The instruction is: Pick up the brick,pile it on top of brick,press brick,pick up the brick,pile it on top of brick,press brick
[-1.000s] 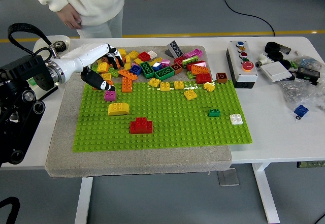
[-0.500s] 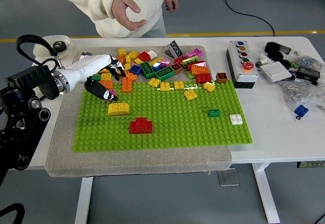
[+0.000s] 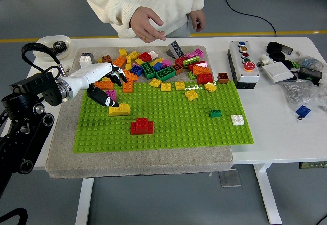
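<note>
Your left hand [image 3: 104,84] sits over the left edge of the green baseplate [image 3: 168,128], white back up, dark fingers [image 3: 118,75] partly curled. A small pink brick [image 3: 111,94] shows right under the thumb, touching it; whether it's truly pinched, you can't tell from here. Just below the hand lies the yellow curved brick [image 3: 119,109]; further down-right sits the red brick [image 3: 141,126]. The loose brick pile [image 3: 163,67] spreads right of the fingertips. Across the surface [image 3: 276,128], a person's hand [image 3: 147,26] hovers above the pile.
</note>
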### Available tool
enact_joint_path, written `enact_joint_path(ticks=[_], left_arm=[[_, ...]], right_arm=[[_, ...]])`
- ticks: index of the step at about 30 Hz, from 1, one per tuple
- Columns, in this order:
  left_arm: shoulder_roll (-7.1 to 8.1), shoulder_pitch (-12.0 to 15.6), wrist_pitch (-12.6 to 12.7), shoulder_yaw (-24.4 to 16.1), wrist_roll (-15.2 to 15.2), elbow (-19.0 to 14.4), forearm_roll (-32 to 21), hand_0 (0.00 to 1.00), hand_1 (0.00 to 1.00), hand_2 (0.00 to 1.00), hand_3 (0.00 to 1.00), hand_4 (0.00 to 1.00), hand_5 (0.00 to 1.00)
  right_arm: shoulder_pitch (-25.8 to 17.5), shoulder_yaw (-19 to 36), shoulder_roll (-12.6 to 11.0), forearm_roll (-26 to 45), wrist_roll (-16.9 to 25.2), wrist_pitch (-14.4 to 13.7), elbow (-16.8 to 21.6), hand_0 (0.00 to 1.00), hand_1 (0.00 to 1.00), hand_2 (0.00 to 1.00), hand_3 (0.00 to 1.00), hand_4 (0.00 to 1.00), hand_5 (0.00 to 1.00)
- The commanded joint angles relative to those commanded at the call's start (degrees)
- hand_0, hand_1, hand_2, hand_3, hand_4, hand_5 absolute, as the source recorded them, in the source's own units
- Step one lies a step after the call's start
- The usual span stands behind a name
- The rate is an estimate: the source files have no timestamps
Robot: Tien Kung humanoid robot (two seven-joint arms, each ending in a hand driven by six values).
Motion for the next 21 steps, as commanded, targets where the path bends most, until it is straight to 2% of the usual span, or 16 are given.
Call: enact_joint_path(ticks=[14, 19, 21], left_arm=[[-0.58, 0.70, 3.19, 0.33, 0.01, 1.21, 0.00, 0.720, 0.634, 0.536, 0.599, 0.998, 0.058], [-1.04, 1.58, 3.66, 0.83, -0.01, 1.88, 0.00, 0.720, 0.634, 0.536, 0.599, 0.998, 0.058], [-1.15, 1.87, 3.65, 1.10, 0.02, 2.02, 0.00, 0.725, 0.642, 0.554, 0.628, 0.998, 0.060]], right_arm=[[0.11, 0.14, -0.05, 0.37, 0.03, -0.08, 0.00, 0.740, 0.651, 0.718, 0.594, 0.799, 0.314], [0.05, 0.13, 0.00, 0.50, 0.02, -0.06, 0.00, 0.740, 0.651, 0.718, 0.594, 0.799, 0.314], [0.04, 0.10, 0.00, 0.57, 0.04, -0.06, 0.00, 0.741, 0.651, 0.717, 0.594, 0.799, 0.313]])
